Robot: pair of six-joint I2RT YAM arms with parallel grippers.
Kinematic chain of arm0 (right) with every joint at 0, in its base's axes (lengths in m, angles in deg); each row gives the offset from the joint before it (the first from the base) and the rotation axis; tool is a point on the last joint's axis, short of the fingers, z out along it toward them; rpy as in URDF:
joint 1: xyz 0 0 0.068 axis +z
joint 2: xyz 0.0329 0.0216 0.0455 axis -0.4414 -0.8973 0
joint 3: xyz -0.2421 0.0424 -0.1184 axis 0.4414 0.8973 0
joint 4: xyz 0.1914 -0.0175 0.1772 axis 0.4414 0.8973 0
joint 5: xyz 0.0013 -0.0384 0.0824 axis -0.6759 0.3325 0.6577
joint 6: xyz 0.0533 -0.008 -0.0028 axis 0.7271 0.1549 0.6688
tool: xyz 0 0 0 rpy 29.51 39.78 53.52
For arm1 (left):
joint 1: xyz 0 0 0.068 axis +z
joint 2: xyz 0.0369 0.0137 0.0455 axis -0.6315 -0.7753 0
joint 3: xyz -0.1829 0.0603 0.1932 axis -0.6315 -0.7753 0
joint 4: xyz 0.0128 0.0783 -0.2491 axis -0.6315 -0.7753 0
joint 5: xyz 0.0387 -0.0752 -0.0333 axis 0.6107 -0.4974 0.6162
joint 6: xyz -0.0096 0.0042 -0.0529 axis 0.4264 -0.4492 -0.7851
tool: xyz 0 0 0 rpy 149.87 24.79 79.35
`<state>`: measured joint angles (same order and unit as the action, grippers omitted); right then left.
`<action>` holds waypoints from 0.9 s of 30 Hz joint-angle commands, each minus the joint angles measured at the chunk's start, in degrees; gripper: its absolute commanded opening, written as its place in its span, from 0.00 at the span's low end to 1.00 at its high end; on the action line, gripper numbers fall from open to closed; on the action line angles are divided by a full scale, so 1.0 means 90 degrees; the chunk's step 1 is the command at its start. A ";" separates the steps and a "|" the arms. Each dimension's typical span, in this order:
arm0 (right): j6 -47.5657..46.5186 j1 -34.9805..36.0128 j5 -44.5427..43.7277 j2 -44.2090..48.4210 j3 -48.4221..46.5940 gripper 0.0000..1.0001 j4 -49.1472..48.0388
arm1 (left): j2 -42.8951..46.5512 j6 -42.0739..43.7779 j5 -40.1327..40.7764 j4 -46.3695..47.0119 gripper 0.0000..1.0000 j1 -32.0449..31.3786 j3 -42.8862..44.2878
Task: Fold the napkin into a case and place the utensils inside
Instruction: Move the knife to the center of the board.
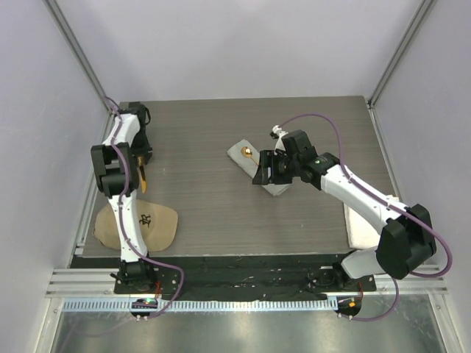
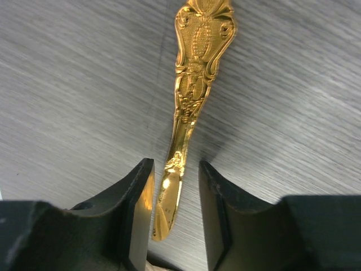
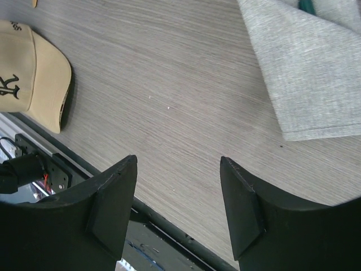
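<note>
While left jaws flank a gold utensil [image 2: 194, 96], cap [image 3: 39, 68] emblem perhaps reads NY

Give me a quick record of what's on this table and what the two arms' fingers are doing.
Left fingers: open, straddling ornate gold metal utensil handle lying on grey wood-grain table
Right fingers: open, empty, beside folded light grey cloth napkin
At napkin: gold utensil tip, dark teal handle tip
Also: tan fabric cap, thick white towel

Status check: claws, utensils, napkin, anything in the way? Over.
Left claw open, straddling gold utensil on table. Right claw open, empty, beside folded napkin. Teal piece tucked in napkin. Cap lies clear of path.
</note>
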<state>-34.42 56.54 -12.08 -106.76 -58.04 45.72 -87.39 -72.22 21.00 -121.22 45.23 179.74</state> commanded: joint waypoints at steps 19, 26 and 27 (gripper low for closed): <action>-0.0007 0.1013 -0.0080 -0.1391 -0.0912 0.65 -0.0639 | 0.1536 -0.0889 -0.2801 0.1447 0.00 -0.0566 -0.2597; -0.0016 0.1032 -0.0022 -0.1645 -0.1009 0.65 -0.0737 | 0.2066 -0.0869 -0.1118 0.1028 0.67 -0.0450 -0.1788; -0.0007 0.1042 -0.0022 -0.1635 -0.1000 0.65 -0.0747 | 0.2027 -0.0898 -0.1011 0.1008 0.75 -0.0401 -0.1691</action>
<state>-34.31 65.94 -12.56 -121.62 -64.25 41.66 -73.60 -79.45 1.64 -111.78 39.04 158.93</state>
